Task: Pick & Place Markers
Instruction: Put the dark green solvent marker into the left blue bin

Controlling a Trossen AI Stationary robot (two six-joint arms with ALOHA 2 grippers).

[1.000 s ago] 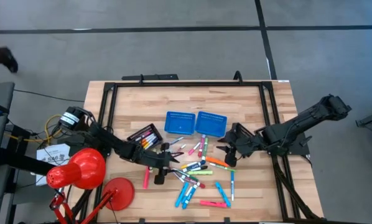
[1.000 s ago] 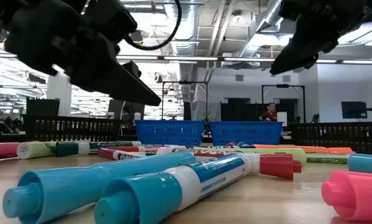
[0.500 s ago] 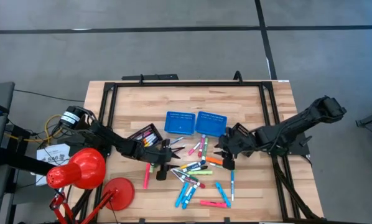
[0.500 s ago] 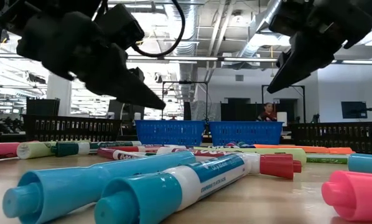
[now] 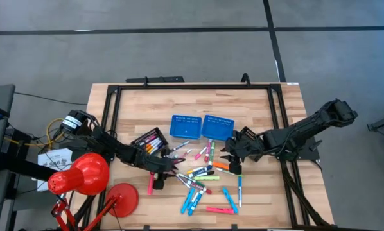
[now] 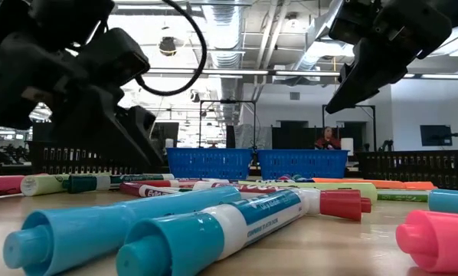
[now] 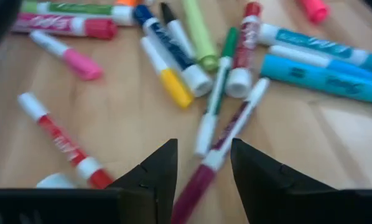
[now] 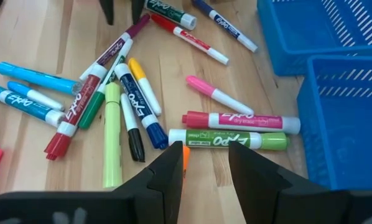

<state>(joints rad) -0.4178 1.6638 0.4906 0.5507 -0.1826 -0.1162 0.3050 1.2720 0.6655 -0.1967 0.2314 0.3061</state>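
Note:
Several capped markers (image 5: pixel 205 176) in pink, blue, green, orange, red and white lie flat in a loose pile at mid-table. My left gripper (image 5: pixel 174 165) is open and low over the pile's left side. In the left wrist view, my left gripper (image 7: pixel 203 144) has one finger on either side of a maroon-capped white marker (image 7: pixel 195 183); I cannot tell whether they touch it. My right gripper (image 5: pixel 228 158) is open and hangs above the pile's right side. In the right wrist view, my right gripper (image 8: pixel 204 148) shows an orange marker (image 8: pixel 186 155) between its fingers, below them.
Two blue perforated baskets (image 5: pixel 185 126) (image 5: pixel 218 128) stand side by side just beyond the pile. A small black tray (image 5: pixel 148 140) with markers in it lies to the left. A red lamp (image 5: pixel 86 174) stands at the table's near-left corner. Bare wood shows toward the far edge.
My left gripper has tipped its fingers down and dropped close to the table among the markers. My right gripper has moved a little toward the pile and lower, then held still. The markers have kept their places.

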